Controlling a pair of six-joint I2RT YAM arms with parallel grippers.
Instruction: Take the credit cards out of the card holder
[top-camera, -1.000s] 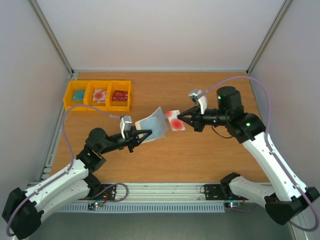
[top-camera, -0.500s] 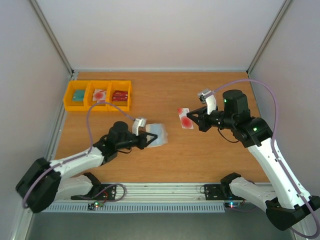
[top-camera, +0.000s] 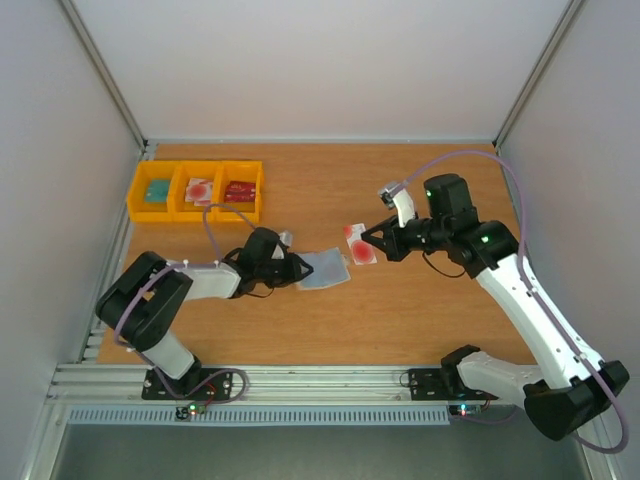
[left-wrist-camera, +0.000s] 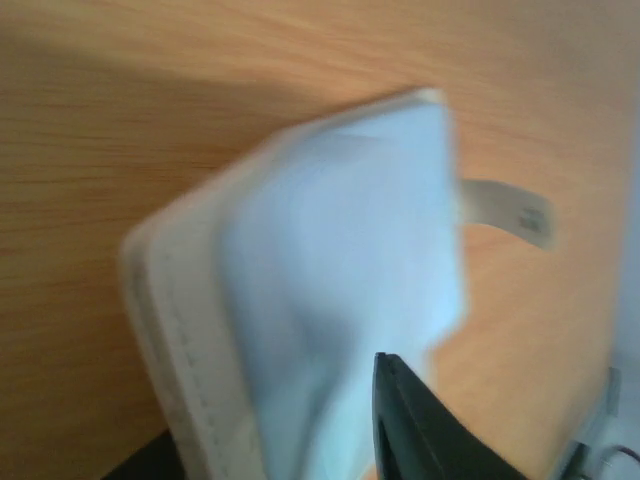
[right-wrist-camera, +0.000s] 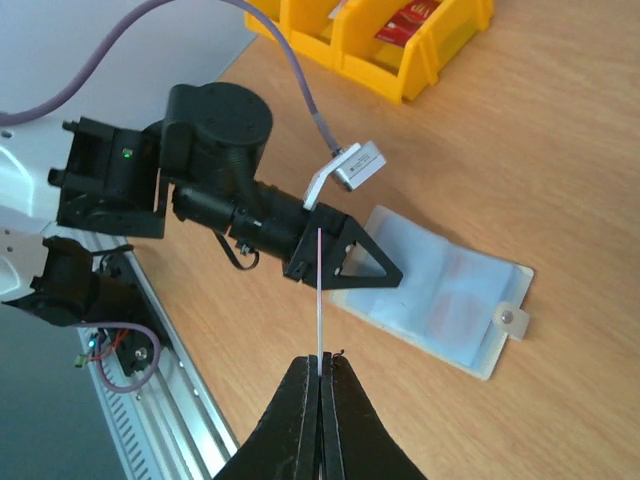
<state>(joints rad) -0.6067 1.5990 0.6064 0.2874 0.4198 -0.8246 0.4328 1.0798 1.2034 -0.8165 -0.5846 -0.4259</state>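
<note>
The card holder (top-camera: 325, 270) lies open and flat on the table, pale blue inside up, its snap tab (right-wrist-camera: 513, 318) to the right. Faint pink shapes show through its clear pockets (right-wrist-camera: 462, 290). My left gripper (top-camera: 297, 270) lies low at the holder's left edge, and one dark finger (left-wrist-camera: 420, 430) rests against the blurred holder (left-wrist-camera: 330, 270). It no longer pinches the edge. My right gripper (top-camera: 375, 243) hovers just right of the holder, shut on a credit card (top-camera: 358, 246) with red round marks. The right wrist view shows that card edge-on (right-wrist-camera: 318, 300).
Three joined yellow bins (top-camera: 197, 190) stand at the back left with small items inside, and they also show at the top of the right wrist view (right-wrist-camera: 400, 50). The left arm (top-camera: 190, 280) stretches low across the table's left half. An aluminium rail (top-camera: 300, 380) runs along the near edge.
The left arm has stretched out low, bringing the card holder from tilted in the air down flat onto the table. The right gripper has moved slightly left with its card.
</note>
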